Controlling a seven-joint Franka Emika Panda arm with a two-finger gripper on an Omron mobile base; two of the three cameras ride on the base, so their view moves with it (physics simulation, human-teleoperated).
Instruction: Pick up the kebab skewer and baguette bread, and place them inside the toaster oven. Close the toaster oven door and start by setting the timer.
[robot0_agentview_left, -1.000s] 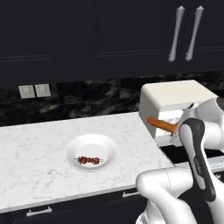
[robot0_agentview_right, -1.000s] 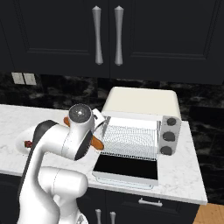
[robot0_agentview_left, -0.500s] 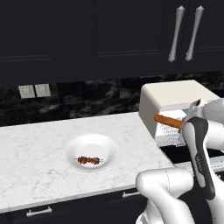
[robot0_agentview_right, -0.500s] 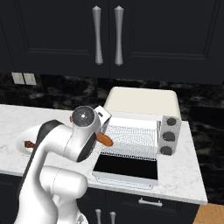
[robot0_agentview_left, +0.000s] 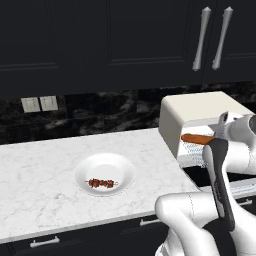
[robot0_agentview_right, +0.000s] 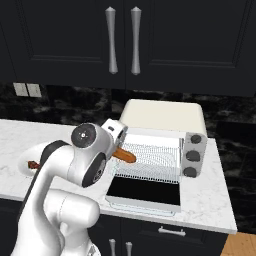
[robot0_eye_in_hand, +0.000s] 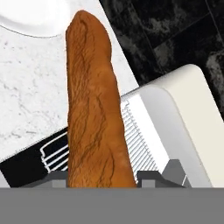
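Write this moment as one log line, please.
gripper: shut on baguette bread | baguette: at toaster oven opening, above wire rack | toaster oven door: open | kebab skewer: on white plate

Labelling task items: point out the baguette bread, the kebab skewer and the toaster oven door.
baguette bread (robot0_eye_in_hand: 94, 105), hand view, mid-loaf crust.
kebab skewer (robot0_agentview_left: 101, 183), left base view, middle chunks, on the white plate.
toaster oven door (robot0_agentview_right: 145, 192), right base view, dark glass, folded down open.

Dark cabinets (robot0_agentview_left: 100, 40) with long silver handles (robot0_agentview_right: 111, 40) hung above a black marbled backsplash (robot0_agentview_left: 110, 112). A white marble counter (robot0_agentview_left: 40, 170) ran below, with two pale wall sockets (robot0_agentview_left: 39, 103) and wooden floor (robot0_agentview_right: 245, 245).
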